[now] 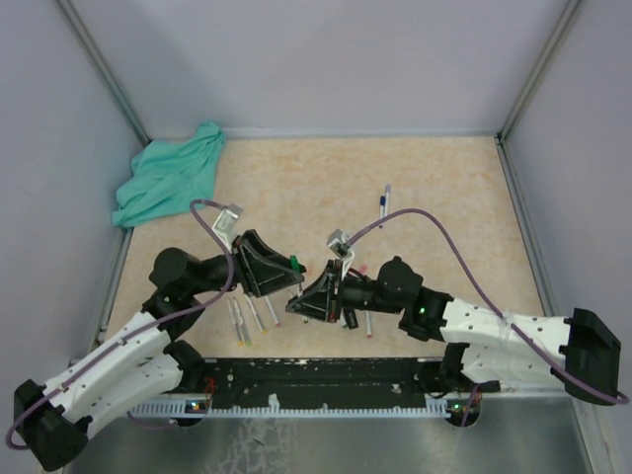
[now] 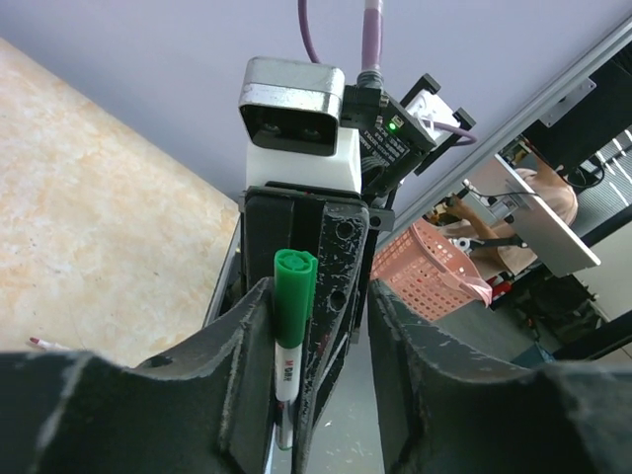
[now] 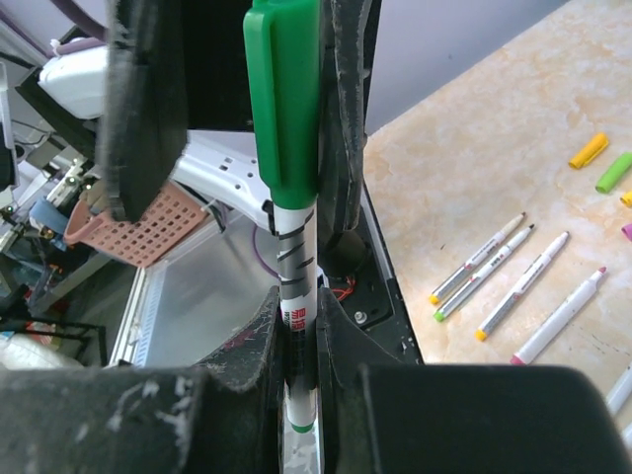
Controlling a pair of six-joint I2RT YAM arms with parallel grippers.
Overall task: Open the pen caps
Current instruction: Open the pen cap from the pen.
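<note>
- Green pen cap (image 3: 281, 109) sits on the end of a white pen barrel (image 3: 294, 296), raised above the counter (image 1: 444, 178) between the two arms.
- Its long axis runs upright, crosswise to the right fingers (image 3: 252, 355), cap end pointing into the left fingers (image 2: 217, 375).
- The cap is glossy, with a flat clip along one side.
- The right fingers clench the barrel; the left fingers are closing around the cap, one touching it.
</note>
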